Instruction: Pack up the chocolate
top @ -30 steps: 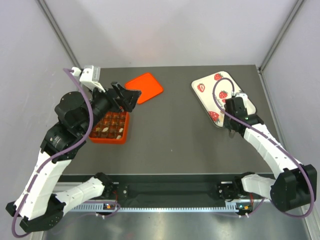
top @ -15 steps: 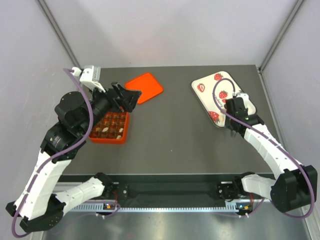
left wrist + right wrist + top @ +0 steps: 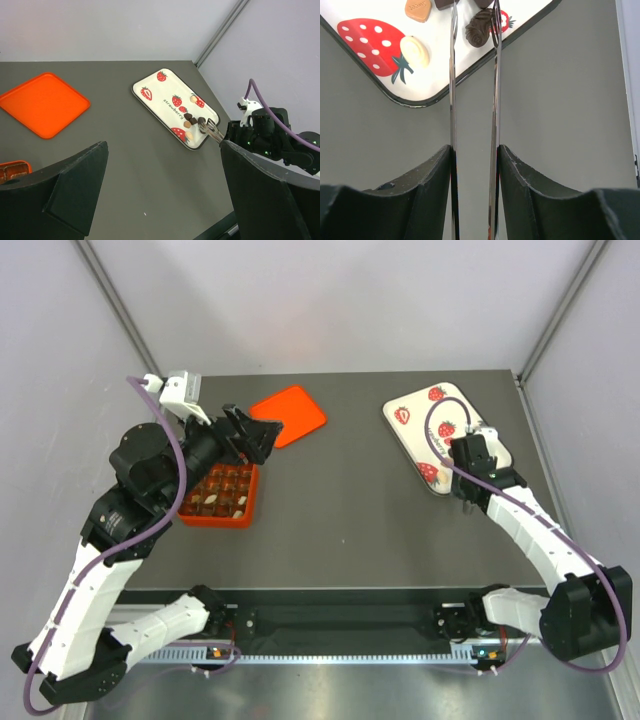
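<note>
The chocolate lies on a strawberry-print tray (image 3: pixel 420 103): dark, cream and tan pieces (image 3: pixel 418 9). My right gripper (image 3: pixel 475 149) is shut on metal tongs (image 3: pixel 452 75). The tongs' parted blades reach over the tray's near corner, and the right blade runs beside a dark piece. In the left wrist view the tongs (image 3: pixel 212 132) point at the cluster of chocolate (image 3: pixel 190 120). My left gripper (image 3: pixel 255 435) hangs open above the far end of the orange-red box (image 3: pixel 218 495), which holds several pieces.
The orange-red lid (image 3: pixel 290 412) lies flat behind the box. The tray (image 3: pixel 415 405) sits at the back right, close to the table's right edge. Grey walls stand around the table.
My right gripper has edged slightly toward the tray with the tongs. The left arm has not moved.
</note>
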Available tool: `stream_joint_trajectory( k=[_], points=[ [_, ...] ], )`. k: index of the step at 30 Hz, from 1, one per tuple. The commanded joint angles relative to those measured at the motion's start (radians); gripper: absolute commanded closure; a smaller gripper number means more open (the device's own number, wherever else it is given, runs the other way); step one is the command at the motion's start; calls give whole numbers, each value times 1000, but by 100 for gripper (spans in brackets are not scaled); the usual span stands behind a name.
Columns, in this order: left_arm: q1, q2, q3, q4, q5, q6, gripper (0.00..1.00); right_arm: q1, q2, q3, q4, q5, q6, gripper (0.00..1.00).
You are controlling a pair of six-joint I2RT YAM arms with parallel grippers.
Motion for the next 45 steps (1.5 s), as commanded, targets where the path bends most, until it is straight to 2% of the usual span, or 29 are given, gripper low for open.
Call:
stream_joint_trajectory(
  k=[1, 18, 30, 45],
  points=[
    [3, -6, 5, 44, 15, -6, 1, -15, -5, 9, -18, 27, 13, 59],
    [3, 0, -6, 58, 31, -12, 1, -15, -25, 3, -64, -24, 57, 60],
    [3, -4, -15, 64, 31, -16, 1, -15, -25, 6, -73, -42, 57, 67],
    [3, -3, -20, 71, 22, -13, 1, 8, -49, 90, -57, -73, 28, 68]
  ],
)
